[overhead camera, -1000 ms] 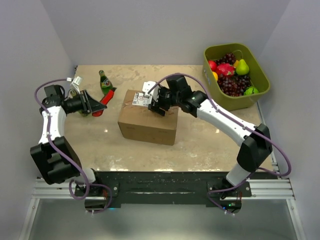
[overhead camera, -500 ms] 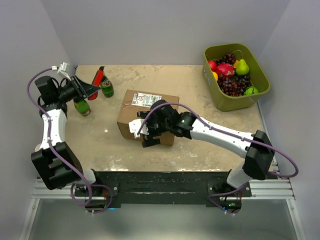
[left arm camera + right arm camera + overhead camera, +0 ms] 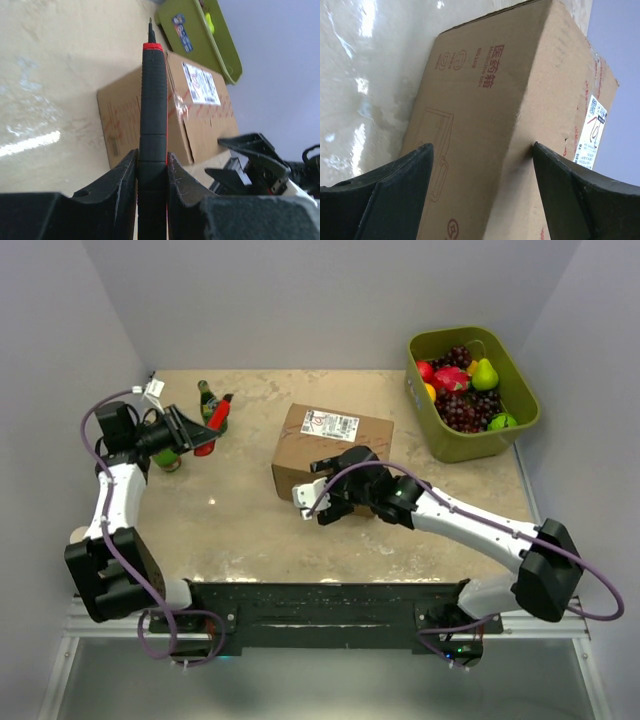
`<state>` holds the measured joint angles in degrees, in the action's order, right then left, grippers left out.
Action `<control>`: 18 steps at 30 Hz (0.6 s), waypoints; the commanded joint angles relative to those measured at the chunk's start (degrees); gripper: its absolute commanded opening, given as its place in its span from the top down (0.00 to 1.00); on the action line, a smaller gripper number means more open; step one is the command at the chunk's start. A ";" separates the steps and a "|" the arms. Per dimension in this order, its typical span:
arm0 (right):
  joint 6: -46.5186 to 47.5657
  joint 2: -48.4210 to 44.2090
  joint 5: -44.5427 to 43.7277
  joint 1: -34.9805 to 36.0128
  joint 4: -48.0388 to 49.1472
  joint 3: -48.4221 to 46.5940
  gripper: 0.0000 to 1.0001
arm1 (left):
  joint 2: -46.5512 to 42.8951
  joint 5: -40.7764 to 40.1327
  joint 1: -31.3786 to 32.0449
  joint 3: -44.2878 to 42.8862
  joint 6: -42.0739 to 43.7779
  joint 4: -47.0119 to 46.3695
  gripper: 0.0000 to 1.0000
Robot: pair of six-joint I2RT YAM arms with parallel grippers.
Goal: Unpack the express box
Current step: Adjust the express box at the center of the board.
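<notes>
We see the box (image 3: 335, 452) lying closed on the counter (image 3: 230, 530), roughly mid-counter and a little right of centre, its white label (image 3: 331, 424) facing up near the far edge. Clear tape runs along the top seam, as the left wrist view shows.

The right end effector (image 3: 318, 504) sits low at the box's near left corner. In its own wrist view the jaws stand wide apart with that corner of the box (image 3: 485, 125) between the two fingers (image 3: 380, 192). We cannot tell whether either finger touches the cardboard. Red printing marks the side face, and the label (image 3: 592, 132) shows at the far right.

The left end effector (image 3: 195, 435) hovers over the far left of the counter, well apart from the box. It is clamped on a tool (image 3: 214, 424) with a black and red handle. From the left wrist, the fingers (image 3: 120, 180) pinch the tool (image 3: 152, 100) on both sides, and its thin tip points toward the back of the counter.

A green bottle (image 3: 206, 400) stands just behind the tool; a second green one (image 3: 166, 456) is partly hidden under the left end effector. An olive tub (image 3: 470, 447) of fruit (image 3: 460, 390) sits at the far right corner.
</notes>
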<state>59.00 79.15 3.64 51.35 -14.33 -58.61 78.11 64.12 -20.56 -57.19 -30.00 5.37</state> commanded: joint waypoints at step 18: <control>-44.68 33.14 6.56 -19.09 -5.35 -56.67 0.10 | 13.57 3.65 7.73 -18.40 13.04 24.52 1.00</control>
<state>23.68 101.43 11.49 35.94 -15.86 -104.40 94.56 67.09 -10.26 -75.11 -17.78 28.67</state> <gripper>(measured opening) 0.924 0.284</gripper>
